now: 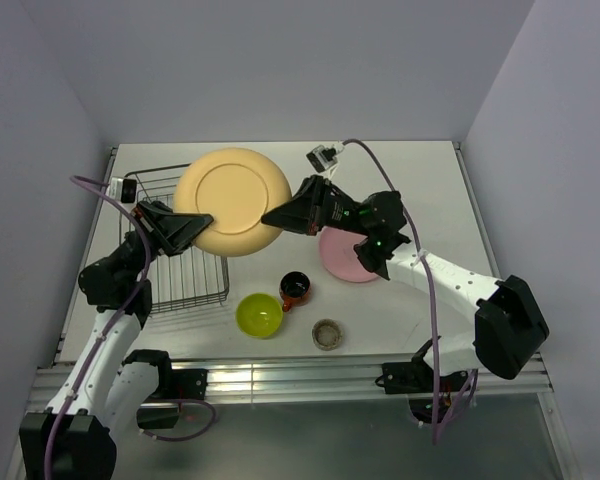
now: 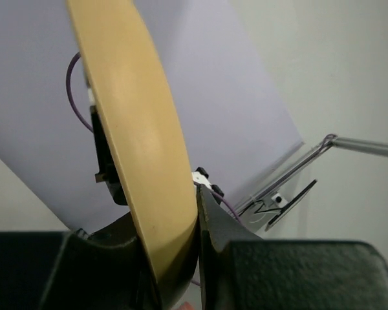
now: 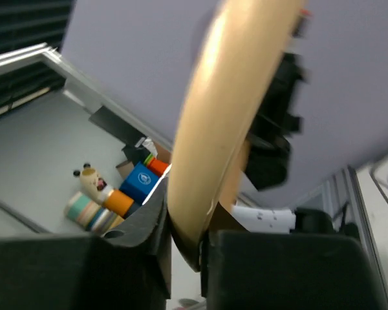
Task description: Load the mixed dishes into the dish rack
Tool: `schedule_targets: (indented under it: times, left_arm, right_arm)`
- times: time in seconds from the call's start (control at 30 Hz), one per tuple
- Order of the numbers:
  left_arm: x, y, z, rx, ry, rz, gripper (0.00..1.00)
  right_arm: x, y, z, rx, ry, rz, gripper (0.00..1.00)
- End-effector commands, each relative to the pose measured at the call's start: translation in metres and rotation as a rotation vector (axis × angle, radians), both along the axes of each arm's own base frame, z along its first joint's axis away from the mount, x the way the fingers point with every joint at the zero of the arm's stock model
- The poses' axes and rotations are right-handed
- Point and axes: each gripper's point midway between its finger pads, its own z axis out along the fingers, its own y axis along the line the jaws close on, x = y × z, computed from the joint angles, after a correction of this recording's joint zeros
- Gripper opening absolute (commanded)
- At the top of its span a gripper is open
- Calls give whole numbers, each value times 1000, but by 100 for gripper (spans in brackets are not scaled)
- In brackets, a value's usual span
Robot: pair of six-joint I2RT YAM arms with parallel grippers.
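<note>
The yellow-orange plate (image 1: 232, 198) hangs in the air, tilted toward the camera, over the right side of the dish rack (image 1: 185, 262). My left gripper (image 1: 198, 228) is shut on its lower left rim, the plate edge (image 2: 145, 161) wedged between the fingers. My right gripper (image 1: 272, 217) is shut on its right rim, the edge (image 3: 213, 142) between the pads. The pink plate (image 1: 342, 262) lies on the table under the right arm. The lime-green bowl (image 1: 259, 314), the red-orange mug (image 1: 295, 289) and the grey-beige cup (image 1: 327, 333) stand near the front.
The rack sits at the table's left, against the left wall. A small white-and-black device (image 1: 323, 157) is mounted on my right wrist. Purple cables loop over both arms. The metal rail (image 1: 280, 375) runs along the near edge.
</note>
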Motion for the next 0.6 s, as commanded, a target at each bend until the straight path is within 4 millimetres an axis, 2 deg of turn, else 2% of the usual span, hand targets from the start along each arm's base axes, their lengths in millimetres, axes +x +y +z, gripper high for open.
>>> schedule_targets:
  times: [0.0, 0.07, 0.13, 0.17, 0.2, 0.23, 0.27, 0.3, 0.33, 0.37, 0.4, 0.43, 0.47, 0.5, 0.53, 0.57]
  left_arm:
    - [-12, 1, 12, 0, -62, -13, 0]
    - [-13, 0, 11, 32, -76, -6, 2]
    - [-4, 1, 3, 90, -57, 39, 13]
    - [2, 3, 0, 121, -47, 69, 26]
    - [10, 4, -11, 165, 45, 89, 34]
    - [16, 6, -18, 225, 16, 143, 42]
    - [20, 9, -22, 258, 29, 172, 56]
    - [29, 16, -31, 302, 114, 212, 63]
    - [34, 20, -39, 376, 79, 266, 74]
    - [39, 26, -43, 413, 96, 306, 96]
    - [44, 33, -37, 443, 89, 371, 99]
    - [48, 40, -59, 524, 145, 409, 99]
    - [49, 45, -63, 559, 154, 445, 99]
    - [54, 57, -57, 593, 152, 547, 99]
    - [54, 66, -74, 676, 187, 590, 99]
    - [52, 74, -75, 707, 188, 644, 99]
  right_arm:
    - [-16, 0, 52, 115, -111, 34, 0]
    - [-11, 10, 51, 81, -90, 16, 0]
    - [-7, 17, 49, 54, -95, -10, 0]
    - [0, 21, 48, 25, -68, -35, 0]
    - [3, 24, 47, 3, -61, -51, 0]
    - [6, 26, 45, -17, -78, -76, 0]
    - [12, 30, 41, -56, -53, -93, 0]
    - [16, 32, 40, -67, -46, -113, 0]
    - [21, 34, 36, -88, -39, -130, 0]
    - [25, 35, 37, -91, -37, -145, 0]
    - [30, 36, 38, -92, -34, -163, 0]
    - [36, 40, 36, -111, -29, -177, 0]
    - [41, 42, 35, -118, -25, -188, 0]
    - [45, 45, 35, -125, -26, -202, 0]
    - [54, 51, 30, -149, -8, -213, 0]
    - [60, 55, 26, -166, -1, -223, 0]
